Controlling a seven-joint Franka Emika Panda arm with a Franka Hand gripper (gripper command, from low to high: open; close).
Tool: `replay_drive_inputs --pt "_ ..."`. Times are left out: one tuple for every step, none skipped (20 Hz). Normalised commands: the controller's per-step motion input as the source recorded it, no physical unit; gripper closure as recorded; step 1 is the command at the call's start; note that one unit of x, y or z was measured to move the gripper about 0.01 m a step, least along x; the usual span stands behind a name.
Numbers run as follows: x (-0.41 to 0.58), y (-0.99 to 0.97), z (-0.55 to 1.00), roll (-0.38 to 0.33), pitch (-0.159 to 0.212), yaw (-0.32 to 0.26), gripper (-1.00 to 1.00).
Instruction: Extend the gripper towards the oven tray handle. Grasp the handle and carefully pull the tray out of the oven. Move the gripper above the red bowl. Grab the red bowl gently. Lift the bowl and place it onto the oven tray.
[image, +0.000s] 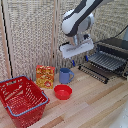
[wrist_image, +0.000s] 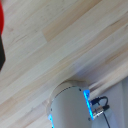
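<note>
White robot arm (image: 77, 20) bends down from the upper edge, wrist block held tilted above the light wooden table (image: 95, 100). Gripper (image: 74, 62) hangs in the air between the blue mug (image: 65, 75) and the dark grey boxy toaster oven (image: 116, 50); fingers too blurred to tell their spread, nothing seen held. Dark wire tray (image: 105, 61) lies drawn out over the dropped door, its thin front handle bar (image: 93, 60) just beside the gripper. Small round red bowl (image: 63, 92) sits on the table, below the mug, apart from the gripper. Red mesh basket (image: 22, 99) at the exterior view's left; yellow-red carton (image: 45, 76) beside the mug. Wrist view: wood grain, a rounded white arm part.
</note>
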Motion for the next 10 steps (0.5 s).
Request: replay_drive_inputs --pt "-0.186 0.79 -0.30 0.045 -0.094 -0.075 -1.00" --pt "-0.163 0.77 -0.29 0.067 -0.083 -0.074 -1.00" --pt "-0.129 0.77 -0.27 0.088 -0.063 -0.072 -1.00" --pt "-0.094 0.74 -0.26 0.107 -0.051 -0.073 -1.00" --pt "-0.109 0.72 -0.26 0.121 -0.045 -0.071 -1.00" --pt "-0.114 0.69 -0.26 0.130 -0.041 -0.072 -1.00" --pt "-0.151 0.61 -0.27 0.140 -0.044 -0.068 -1.00" --pt "-0.180 0.49 -0.25 0.133 -0.020 -0.048 -1.00" --pt "-0.183 0.25 -0.25 0.123 -0.004 -0.025 -1.00" --pt "-0.191 0.06 -0.24 0.088 0.000 0.000 -1.00"
